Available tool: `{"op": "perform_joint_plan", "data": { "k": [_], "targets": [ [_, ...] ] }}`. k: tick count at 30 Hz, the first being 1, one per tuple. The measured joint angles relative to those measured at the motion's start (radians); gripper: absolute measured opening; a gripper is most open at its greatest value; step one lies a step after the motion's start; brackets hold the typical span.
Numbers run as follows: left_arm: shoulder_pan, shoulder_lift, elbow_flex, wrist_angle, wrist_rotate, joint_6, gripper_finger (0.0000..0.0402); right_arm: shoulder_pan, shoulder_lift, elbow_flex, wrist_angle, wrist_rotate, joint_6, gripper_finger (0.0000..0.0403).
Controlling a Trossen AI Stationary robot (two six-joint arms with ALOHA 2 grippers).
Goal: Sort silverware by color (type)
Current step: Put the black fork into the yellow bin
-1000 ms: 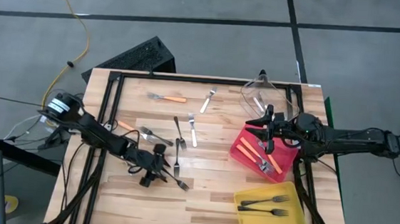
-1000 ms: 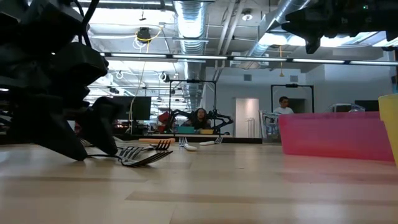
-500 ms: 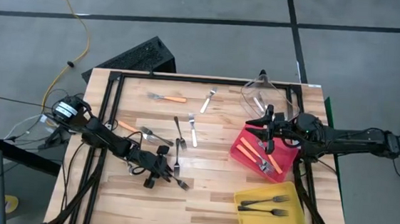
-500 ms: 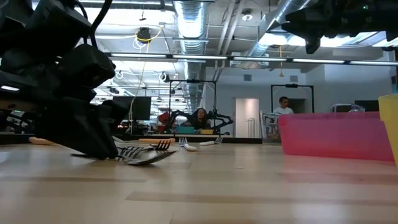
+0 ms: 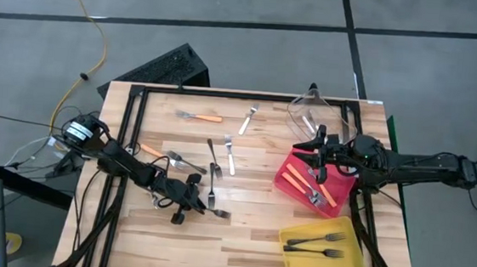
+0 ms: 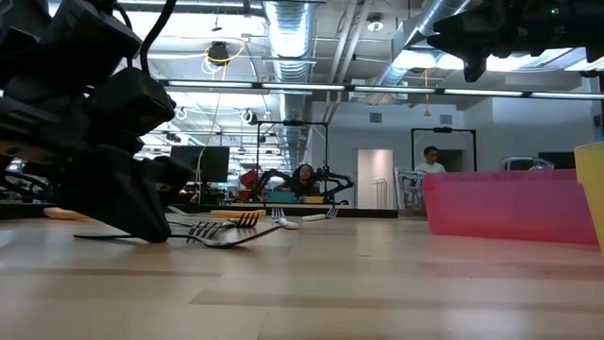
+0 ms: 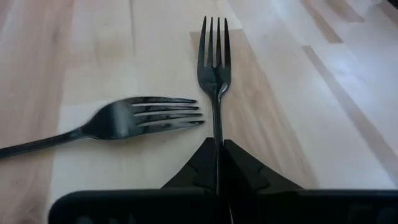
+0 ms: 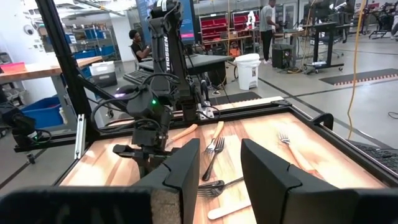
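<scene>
A black fork point(image 7: 214, 68) lay flat on the wooden surface point(image 5: 247, 237), toward its left front part, and the left hand point(image 5: 192, 196) pinched its handle between fingers point(image 7: 244, 169) pressed together. A second black fork point(image 7: 124, 119) lay just beside it, tines pointing toward it. More forks point(image 5: 219, 159) were scattered toward the middle and back of the surface. The right hand point(image 5: 315, 154) hung above the red bin point(image 5: 284, 176), its fingers point(image 8: 268, 168) standing apart with nothing between them. The red bin held orange-handled forks point(image 5: 311, 187), the yellow bin point(image 5: 352, 266) two black ones point(image 5: 317, 244)
</scene>
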Motion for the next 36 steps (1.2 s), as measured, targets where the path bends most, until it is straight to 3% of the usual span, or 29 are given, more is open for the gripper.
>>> {"op": "perform_joint_plan", "data": {
  "k": [9, 23, 30, 36],
  "targets": [
    [-0.005, -0.147, -0.005, -0.071, 0.036, -0.017, 0.0000, 0.001, 0.000, 0.000, -0.001, 0.000, 0.024, 0.0140],
    [-0.004, -0.367, -0.001, -0.139, -0.170, -0.007, 0.0000, 0.001, 0.002, 0.000, 0.000, 0.000, 0.084, 0.0140],
    [-0.003, -0.423, 0.000, -0.034, -0.277, 0.073, 0.0000, 0.032, 0.090, 0.001, 0.072, 0.000, 0.071, 0.0140],
    [0.014, -0.427, 0.002, 0.043, -0.256, 0.132, 0.0000, 0.078, 0.219, 0.001, 0.203, 0.000, -0.009, 0.0140]
  ]
}}
